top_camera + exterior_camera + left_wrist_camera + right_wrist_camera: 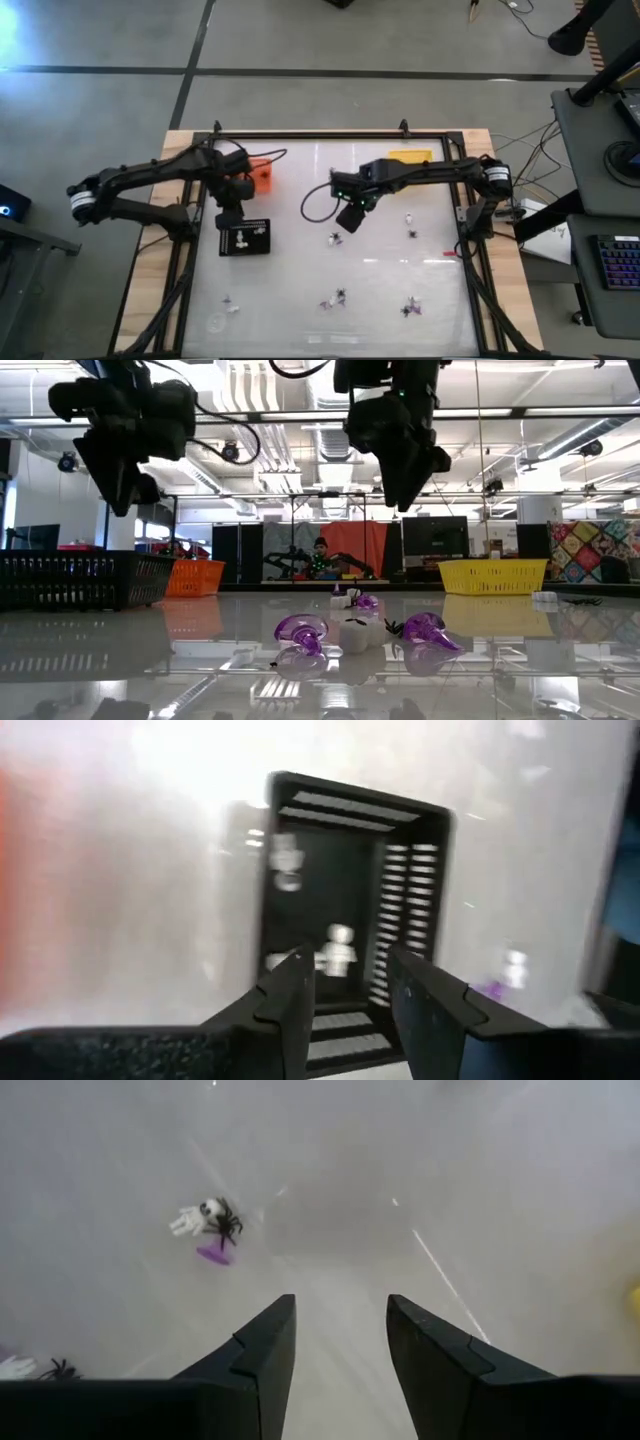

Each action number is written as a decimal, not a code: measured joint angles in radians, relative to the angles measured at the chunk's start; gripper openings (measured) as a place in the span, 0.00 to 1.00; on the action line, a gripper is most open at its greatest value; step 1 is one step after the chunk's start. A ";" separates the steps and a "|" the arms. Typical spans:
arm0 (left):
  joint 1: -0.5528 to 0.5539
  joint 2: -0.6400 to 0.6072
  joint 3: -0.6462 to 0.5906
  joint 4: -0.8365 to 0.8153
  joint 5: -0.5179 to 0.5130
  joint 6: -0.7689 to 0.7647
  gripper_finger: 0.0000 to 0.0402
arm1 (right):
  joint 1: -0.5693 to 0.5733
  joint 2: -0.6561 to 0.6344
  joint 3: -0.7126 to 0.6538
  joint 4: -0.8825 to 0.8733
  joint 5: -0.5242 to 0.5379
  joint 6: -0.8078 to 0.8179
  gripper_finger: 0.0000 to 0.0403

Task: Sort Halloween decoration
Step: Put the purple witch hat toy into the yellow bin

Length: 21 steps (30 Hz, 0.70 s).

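White trinkets (340, 948) already lie in our black tray (245, 238) under the left fingers (345, 995), released, while the right fingers (340, 1345), also released, risk scattering the clumped spider (222, 1218) at ten o'clock on the counter (380, 270).

Bright ceiling lights (300, 385) flood the room and throw white glare streaks across the glossy worktop (380, 270), which mirrors the trinkets, while the left wrist view is smeared with motion blur and washed out pale near the black tray (400, 900).
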 joint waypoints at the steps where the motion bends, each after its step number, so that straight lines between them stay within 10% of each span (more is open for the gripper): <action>1: 0.000 -0.014 0.000 0.002 -0.022 0.000 0.27 | 0.010 0.000 -0.017 0.013 -0.001 0.014 0.36; 21: 0.000 -0.192 -0.001 0.027 -0.072 -0.091 0.27 | 0.071 0.001 -0.194 0.417 -0.037 0.250 0.33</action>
